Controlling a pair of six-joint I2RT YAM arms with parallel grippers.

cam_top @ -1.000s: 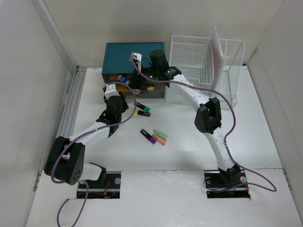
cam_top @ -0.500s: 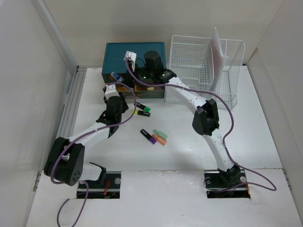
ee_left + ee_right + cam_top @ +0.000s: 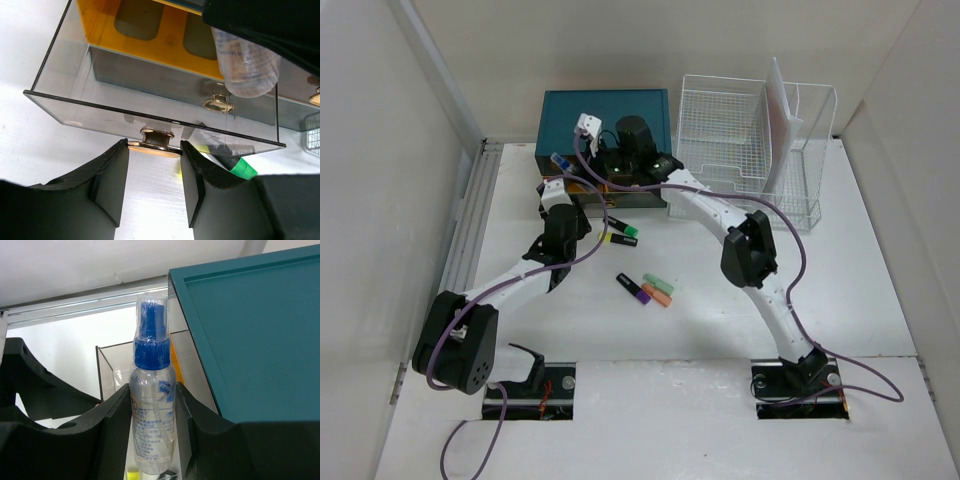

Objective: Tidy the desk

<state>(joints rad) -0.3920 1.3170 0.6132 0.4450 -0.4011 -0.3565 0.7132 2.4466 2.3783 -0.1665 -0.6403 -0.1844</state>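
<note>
From above, the bench point(image 3: 840, 270) carries a teal drawer chest point(image 3: 605, 105) and a white wire rack point(image 3: 720, 120) along its far edge, and both the left arm point(image 3: 520, 275) and the right arm point(image 3: 750, 250) reach to the chest's front. Several highlighters point(image 3: 645, 290) lie loose mid-bench, with another pair point(image 3: 623, 233) nearer the chest. In the left wrist view, the left gripper point(image 3: 154, 165) is clamped on the gold handle point(image 3: 154, 146) of a clear drawer point(image 3: 150, 105) that stands pulled out, a green-capped highlighter point(image 3: 240, 167) on the bench beneath it. In the right wrist view, the right gripper point(image 3: 152, 395) pinches a blue-capped spray bottle point(image 3: 151, 415) upright, above the open drawer and just beside the chest's lid. The job looks barely begun (the drawer's yellow floor shows nothing stowed that I can make out): the bottle is not yet released, every highlighter is out, and the drawer needs closing.
</note>
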